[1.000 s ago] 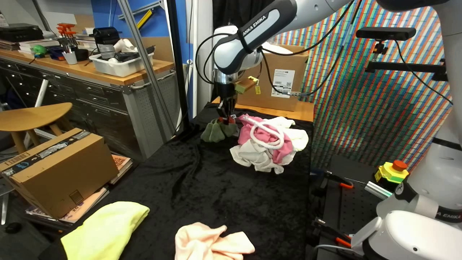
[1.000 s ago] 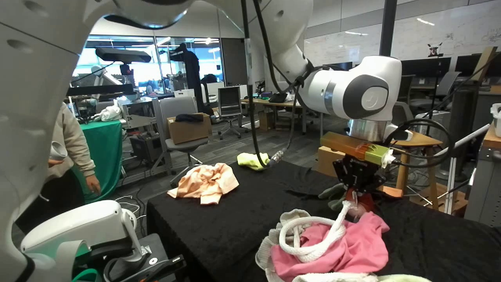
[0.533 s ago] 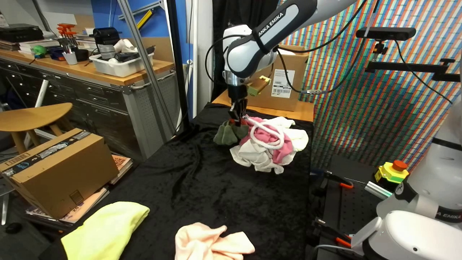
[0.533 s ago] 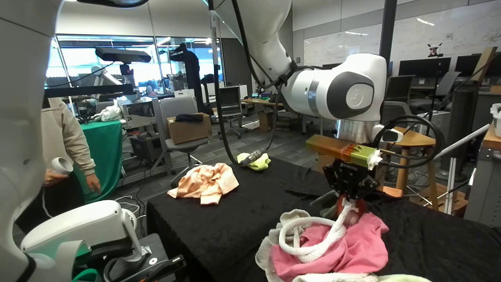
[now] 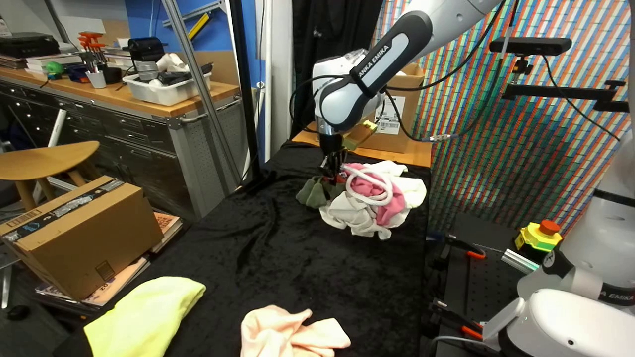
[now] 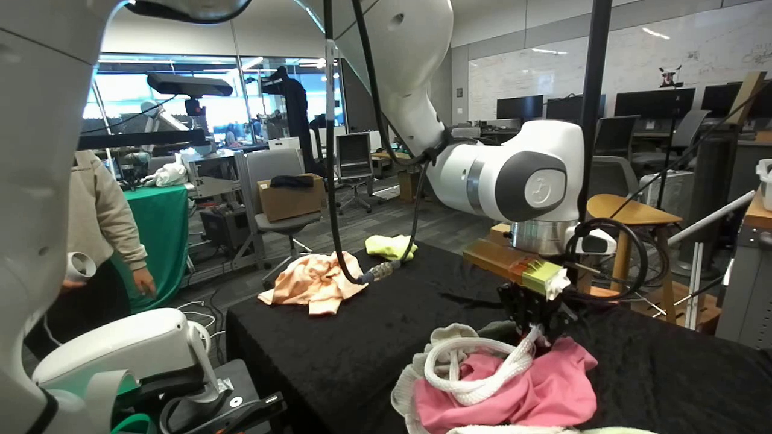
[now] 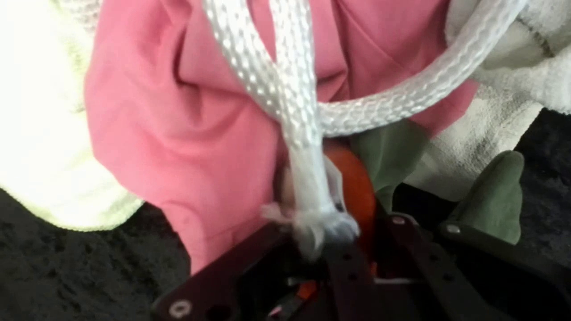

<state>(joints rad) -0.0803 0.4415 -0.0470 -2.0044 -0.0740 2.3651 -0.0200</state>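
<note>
My gripper (image 5: 334, 178) is low over the far end of the black-covered table, shut on a soft green thing with leaf-like flaps (image 5: 314, 192). An orange-red part (image 7: 357, 191) of what seems to be the same thing shows by the jaws in the wrist view; the grip itself is dark and partly hidden. Right against the gripper lies a heap: pink cloth (image 6: 561, 386), white braided rope (image 7: 303, 111) on top, grey-white cloth (image 5: 349, 210) and pale yellow cloth (image 5: 414, 191). The rope's frayed end sits in front of the fingers in the wrist view, apparently touching them.
A yellow cloth (image 5: 146, 312) and a peach cloth (image 5: 285, 334) lie on the black table cover (image 5: 297, 267) away from the heap. Behind the arm stands a cardboard box (image 5: 414, 96). A cable (image 6: 416, 211) hangs from the arm. A person (image 6: 99, 211) stands beside the setup.
The gripper has carried the green thing sideways up to the heap, then lowered. The heap has shifted slightly; the yellow and peach cloths have stayed put.
</note>
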